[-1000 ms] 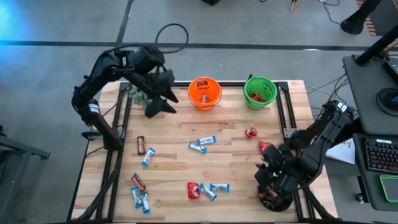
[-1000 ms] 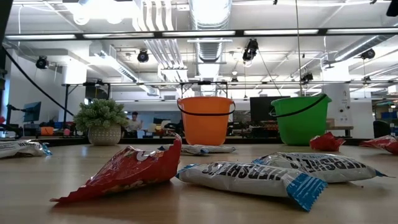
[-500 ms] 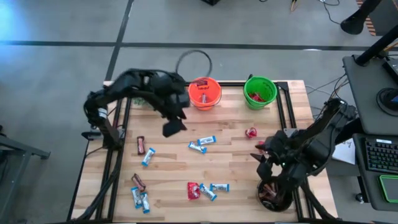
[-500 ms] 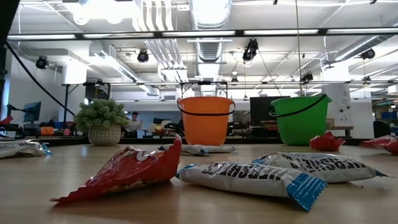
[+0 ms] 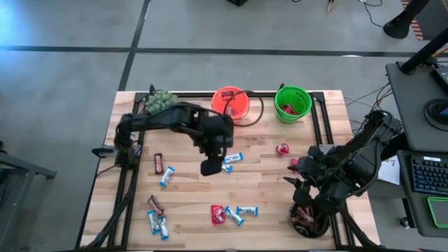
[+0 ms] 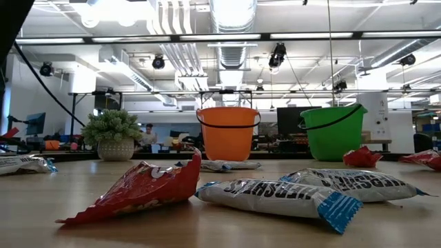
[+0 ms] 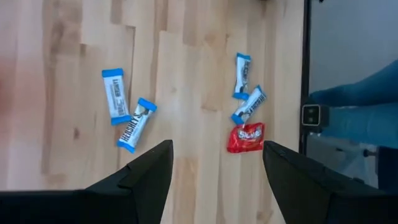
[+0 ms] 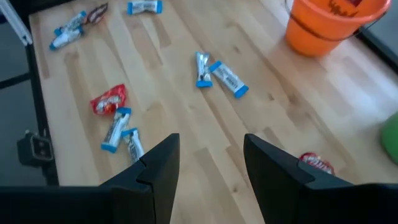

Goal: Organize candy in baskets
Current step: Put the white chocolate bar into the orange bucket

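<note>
Wrapped candies lie scattered on the wooden table [image 5: 266, 183]. A pair of light blue-and-white bars [image 5: 227, 162] lies at the middle, also in the left wrist view [image 7: 127, 109]. My left gripper [image 5: 210, 166] hangs open and empty just left of that pair [image 7: 214, 180]. My right gripper [image 5: 299, 187] is open and empty [image 8: 211, 168], above the table just beyond the black bowl [image 5: 308, 220], which holds dark candies. The orange pail [image 5: 231, 103] and the green pail [image 5: 292, 103] stand at the far edge, each with candy inside.
A fuzzy green plant [image 5: 159, 101] stands at the far left corner. Two red packets [image 5: 282, 148] [image 5: 297, 163] lie near my right gripper. More candies lie at the near middle [image 5: 227, 213] and near left [image 5: 157, 220]. Black rails run along the table's sides.
My left gripper has swung from beside the plant at the far left toward the table's middle, coming nearer and to the right, and now hangs by the blue-and-white pair. My right gripper has drawn back from over the black bowl toward the far edge.
</note>
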Robot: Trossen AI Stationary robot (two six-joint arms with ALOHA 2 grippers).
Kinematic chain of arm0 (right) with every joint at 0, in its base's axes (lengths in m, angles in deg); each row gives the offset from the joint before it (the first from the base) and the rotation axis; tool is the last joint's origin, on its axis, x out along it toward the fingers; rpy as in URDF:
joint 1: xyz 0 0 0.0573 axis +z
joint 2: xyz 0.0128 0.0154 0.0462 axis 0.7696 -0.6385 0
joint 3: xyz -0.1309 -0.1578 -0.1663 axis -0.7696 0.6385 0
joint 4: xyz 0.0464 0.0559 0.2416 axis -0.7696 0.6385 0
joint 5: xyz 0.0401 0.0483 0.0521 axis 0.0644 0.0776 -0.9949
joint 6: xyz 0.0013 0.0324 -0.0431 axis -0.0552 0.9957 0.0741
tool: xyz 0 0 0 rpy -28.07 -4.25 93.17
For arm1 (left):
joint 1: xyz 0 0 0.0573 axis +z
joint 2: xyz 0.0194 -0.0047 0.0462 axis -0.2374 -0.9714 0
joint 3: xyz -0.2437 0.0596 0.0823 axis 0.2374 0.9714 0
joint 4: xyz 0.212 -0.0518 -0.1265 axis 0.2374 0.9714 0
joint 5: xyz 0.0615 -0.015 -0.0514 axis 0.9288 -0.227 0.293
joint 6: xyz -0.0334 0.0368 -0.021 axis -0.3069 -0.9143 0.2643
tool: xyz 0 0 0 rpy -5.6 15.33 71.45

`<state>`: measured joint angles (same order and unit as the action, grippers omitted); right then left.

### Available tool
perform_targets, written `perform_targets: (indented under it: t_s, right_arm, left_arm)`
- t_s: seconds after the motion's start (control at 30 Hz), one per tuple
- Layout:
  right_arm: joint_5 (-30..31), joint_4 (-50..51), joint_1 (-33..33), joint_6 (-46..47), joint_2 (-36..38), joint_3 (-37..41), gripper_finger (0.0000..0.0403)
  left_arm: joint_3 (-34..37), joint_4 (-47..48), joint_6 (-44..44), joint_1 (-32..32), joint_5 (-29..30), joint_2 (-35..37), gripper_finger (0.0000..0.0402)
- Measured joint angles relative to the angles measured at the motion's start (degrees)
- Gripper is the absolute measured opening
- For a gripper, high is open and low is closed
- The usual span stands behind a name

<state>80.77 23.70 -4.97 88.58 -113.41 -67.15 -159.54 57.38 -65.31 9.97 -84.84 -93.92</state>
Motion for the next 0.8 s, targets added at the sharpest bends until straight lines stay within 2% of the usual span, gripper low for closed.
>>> perform_targets:
  t_s: [0.27, 0.47, 0.57, 0.8]
  right_arm:
    - [-3.80, -0.14, 0.02, -0.02, -0.01, 0.02, 0.0169]
    - [-3.83, -0.11, 0.02, -0.68, -0.01, 0.02, 0.0169]
    - [-3.99, -0.13, 0.04, -1.61, -0.01, 0.02, 0.0169]
    - [-4.02, -0.06, 0.04, -3.17, -0.01, 0.04, 0.0169]
  left_arm:
    - [-0.02, 3.54, 0.46, 1.18, -0.46, -4.37, 0.0231]
    - [-0.02, 3.51, -0.03, 2.56, -9.77, -7.71, 0.0231]
    - [-0.02, 3.51, -1.20, 2.54, -9.21, -9.14, 0.0231]
    - [-0.02, 3.53, -4.83, 1.95, -2.38, -10.61, 0.0231]
